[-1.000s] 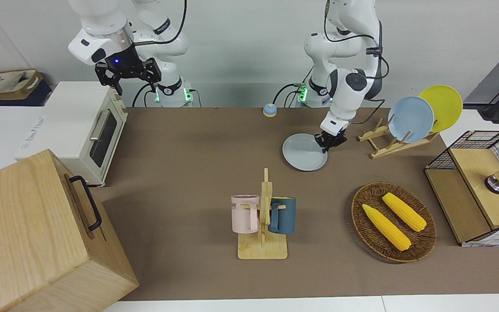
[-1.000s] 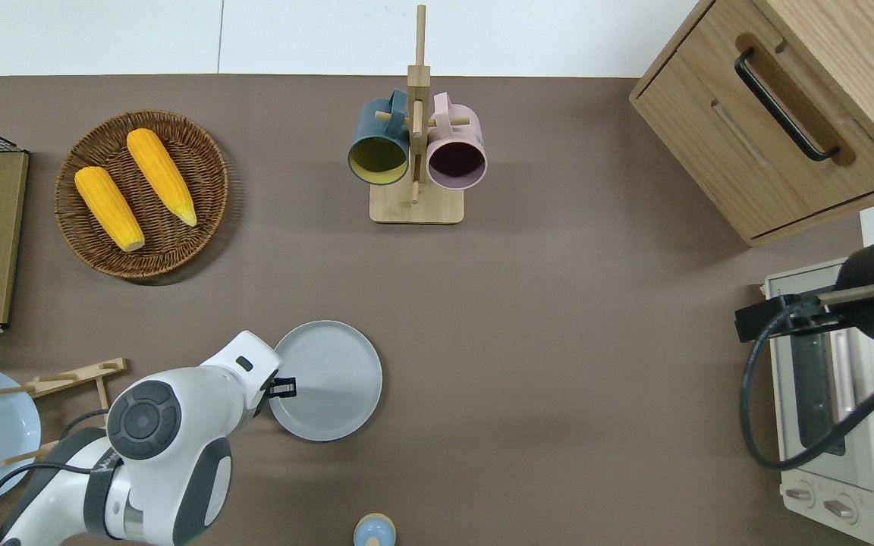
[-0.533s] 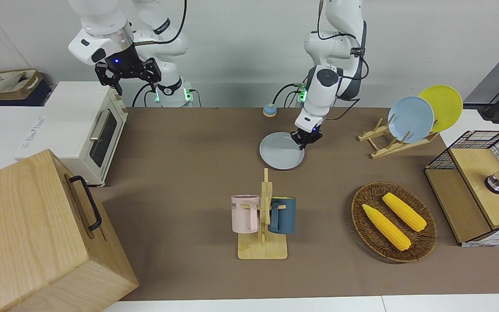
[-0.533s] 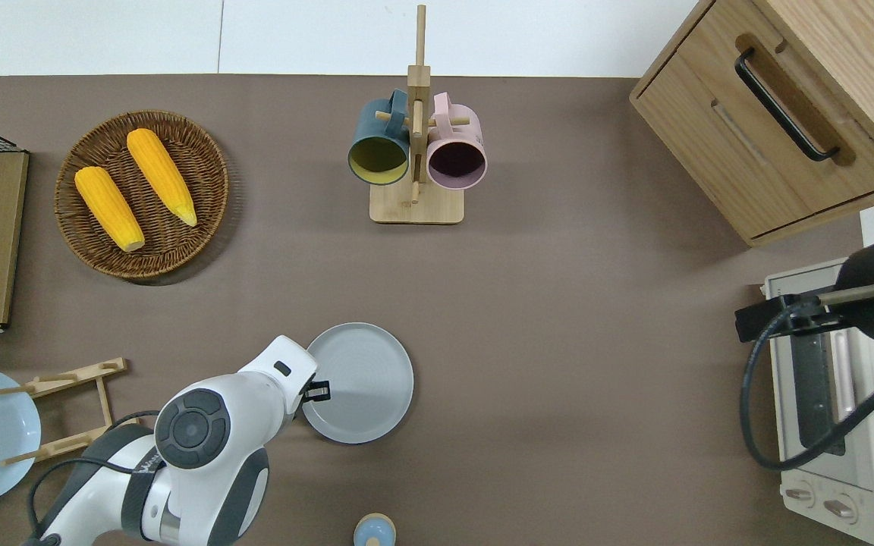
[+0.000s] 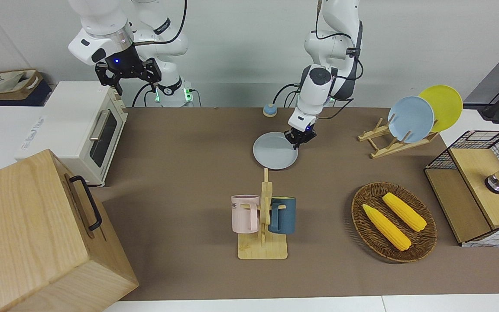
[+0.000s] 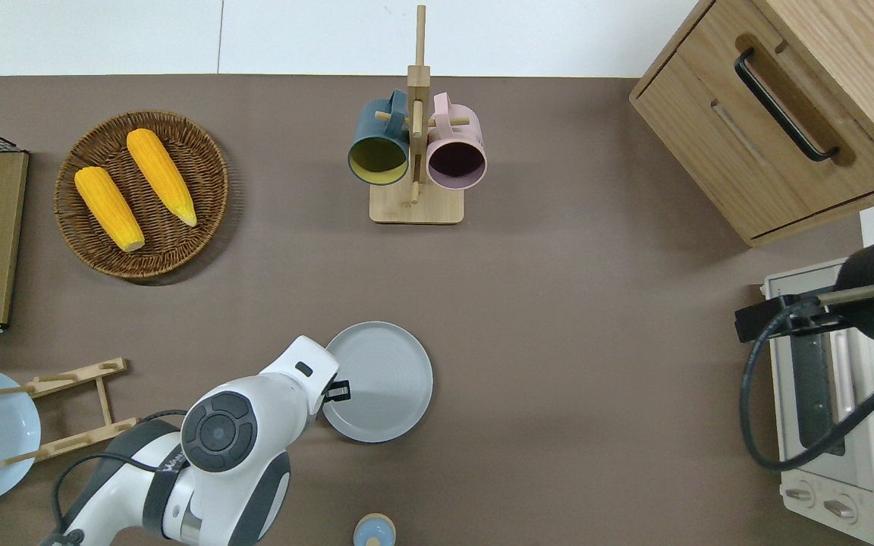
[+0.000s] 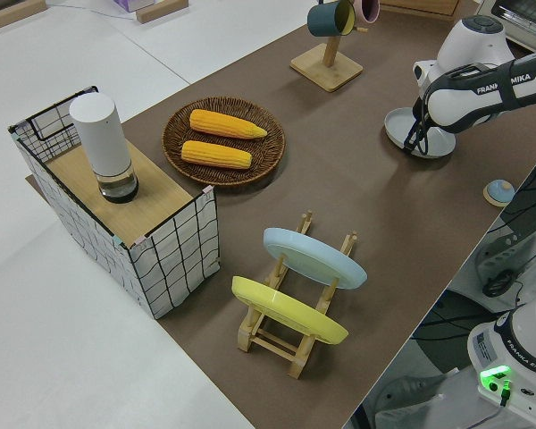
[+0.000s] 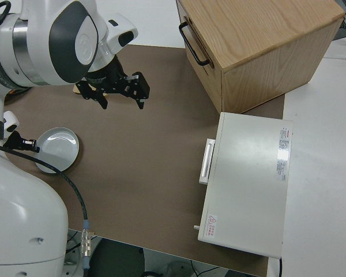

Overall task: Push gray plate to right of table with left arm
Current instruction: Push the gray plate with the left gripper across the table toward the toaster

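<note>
**Currently on the table: stock list, largest first**

1. Table (image 5: 180, 143): brown top, white edges, carrying all below.
2. Wooden cabinet (image 5: 37, 234): black handle, at the corner farthest from me at my right arm's end.
3. Toaster oven (image 5: 85, 125): white, at the same end, nearer to me than the cabinet, by the near edge.
4. Wire shelf (image 5: 479, 186): at my left arm's end edge, a white cylinder (image 7: 100, 143) standing on its wooden top.
5. My left arm (image 6: 224, 440): white, reaching in from the near edge to the gray plate.
6. Wicker basket (image 5: 394, 223): two corn cobs (image 5: 388, 227) lying in it, toward my left arm's end and the far edge.
7. Plate rack (image 5: 390, 141): wooden, near the near edge at my left arm's end, a sky-blue plate (image 5: 410, 119) and a yellow plate (image 5: 442, 106) standing tilted in it.
8. Mug stand (image 5: 263, 234): mid-table toward the far edge, a pink mug (image 5: 245, 213) and a dark teal mug (image 5: 282, 215) hung on it.
9. Gray plate (image 6: 384, 379): flat on the table, about mid-length, toward the near edge.
10. My left gripper (image 6: 337, 391): down at the plate's rim, on the side toward my left arm's end; the fingers are shut, pinching the rim.
11. My right gripper (image 5: 128, 73): parked, fingers spread wide, holding nothing.
12. Small blue knob (image 5: 269, 110): at the near edge, mid-length.
</note>
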